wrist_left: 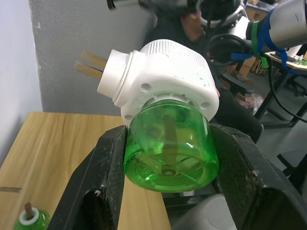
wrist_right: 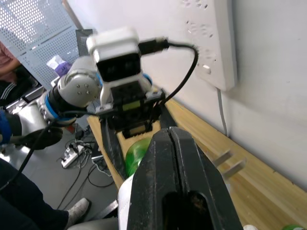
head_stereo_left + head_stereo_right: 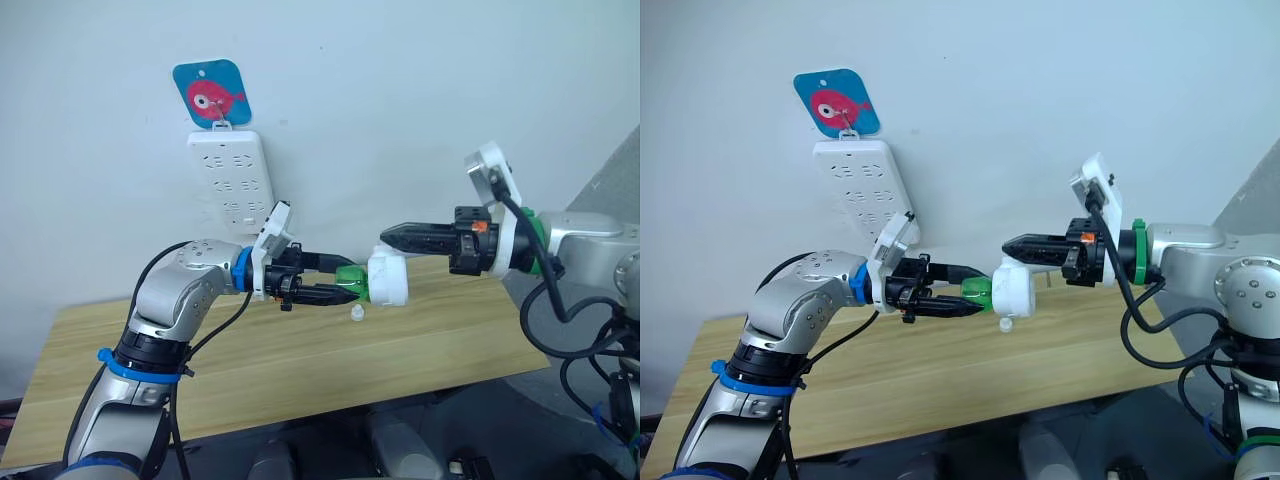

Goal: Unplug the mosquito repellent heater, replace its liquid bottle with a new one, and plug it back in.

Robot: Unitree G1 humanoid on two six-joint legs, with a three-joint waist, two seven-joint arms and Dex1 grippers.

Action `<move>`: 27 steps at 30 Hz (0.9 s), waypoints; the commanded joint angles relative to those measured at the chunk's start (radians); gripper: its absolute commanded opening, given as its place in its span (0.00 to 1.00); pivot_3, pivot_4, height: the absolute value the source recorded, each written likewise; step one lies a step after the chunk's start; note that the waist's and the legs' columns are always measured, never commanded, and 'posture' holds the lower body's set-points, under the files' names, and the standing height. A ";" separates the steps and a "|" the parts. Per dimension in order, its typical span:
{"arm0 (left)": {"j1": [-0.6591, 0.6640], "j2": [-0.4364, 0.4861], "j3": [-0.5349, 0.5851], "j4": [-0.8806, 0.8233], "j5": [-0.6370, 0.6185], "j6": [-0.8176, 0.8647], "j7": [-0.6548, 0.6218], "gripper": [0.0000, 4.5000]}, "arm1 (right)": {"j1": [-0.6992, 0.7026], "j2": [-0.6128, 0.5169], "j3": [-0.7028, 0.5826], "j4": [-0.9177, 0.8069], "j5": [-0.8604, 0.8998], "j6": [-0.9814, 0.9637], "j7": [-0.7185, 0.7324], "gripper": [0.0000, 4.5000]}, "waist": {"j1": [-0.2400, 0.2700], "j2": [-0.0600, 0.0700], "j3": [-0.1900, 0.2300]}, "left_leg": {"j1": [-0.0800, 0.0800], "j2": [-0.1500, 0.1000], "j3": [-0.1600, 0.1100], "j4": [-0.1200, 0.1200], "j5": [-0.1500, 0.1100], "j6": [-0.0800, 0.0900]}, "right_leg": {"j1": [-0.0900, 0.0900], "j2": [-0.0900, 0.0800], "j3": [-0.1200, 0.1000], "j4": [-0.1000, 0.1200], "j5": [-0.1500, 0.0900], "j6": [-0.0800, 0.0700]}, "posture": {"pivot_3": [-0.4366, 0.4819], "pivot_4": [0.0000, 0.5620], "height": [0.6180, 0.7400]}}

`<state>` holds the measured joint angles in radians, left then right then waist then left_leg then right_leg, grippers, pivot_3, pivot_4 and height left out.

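Two grippers meet in the air above the wooden bench [image 3: 300, 360], near its back edge. The left gripper [image 3: 335, 283] pinches the green liquid bottle [image 1: 169, 152] across its round sides, and the bottle sits screwed into the mosquito repellent heater [image 3: 388, 277], unplugged and off the bench, its two plug prongs [image 1: 88, 63] pointing free. The right gripper [image 3: 392, 236] hovers just above the heater's white body with its fingers pressed together, holding nothing.

Judging by looks, the heater is light, hard plastic, smooth and rounded, so it may slip or twist; its flatter sides look a surer hold than its dome, and the prongs are best left alone. The bottle looks thin-walled, holds liquid, and should not be squeezed hard.

Nearby on the bench lie a small white cap [image 3: 357, 313] and a second green bottle [image 1: 29, 221]. On the pale wall hangs a white power strip [image 3: 232, 181] under a fish-picture hook [image 3: 211, 93].
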<state>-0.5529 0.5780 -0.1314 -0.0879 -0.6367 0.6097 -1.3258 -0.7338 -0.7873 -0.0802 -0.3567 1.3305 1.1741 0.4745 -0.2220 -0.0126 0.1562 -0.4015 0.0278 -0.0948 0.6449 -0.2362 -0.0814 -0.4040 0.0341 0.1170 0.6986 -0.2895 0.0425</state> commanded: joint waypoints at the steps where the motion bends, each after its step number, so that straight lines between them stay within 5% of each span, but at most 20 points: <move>1: -0.003 0.018 0.027 -0.040 -0.052 0.029 -0.031 0.52 | -0.019 -0.037 0.001 0.000 -0.098 -0.051 0.089 0.00 | 0.002 0.000 0.000 | 0.000 0.000 0.000 0.000 0.000 0.000 | 0.000 0.000 0.000 0.000 0.000 0.000 | 0.21 0.14 1.00; 17: -0.057 0.035 0.053 -0.074 -0.137 0.160 -0.020 0.52 | 0.053 -0.024 0.144 -0.064 -0.314 -0.126 0.361 0.00 | 0.001 0.000 0.000 | 0.000 0.000 -0.001 0.000 0.000 0.000 | 0.000 0.000 -0.001 0.000 0.000 0.001 | 0.22 0.14 1.00; 27: -0.084 0.031 0.062 -0.095 -0.178 0.215 0.009 0.51 | 0.085 -0.010 0.145 -0.073 -0.344 -0.119 0.400 0.00 | 0.000 0.000 0.000 | 0.000 0.000 -0.001 0.000 0.000 0.000 | 0.000 0.000 -0.001 0.000 0.000 0.000 | 0.22 0.13 1.00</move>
<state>-0.6074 0.6083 -0.1109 -0.1527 -0.7880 0.8276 -1.3239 -0.6466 -0.8051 0.0698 -0.3919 0.9798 1.0572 0.8645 -0.2217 -0.0126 0.1560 -0.4014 0.0280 -0.0958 0.6452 -0.2364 -0.0811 -0.4041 0.0341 0.1161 0.6989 -0.2898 0.0429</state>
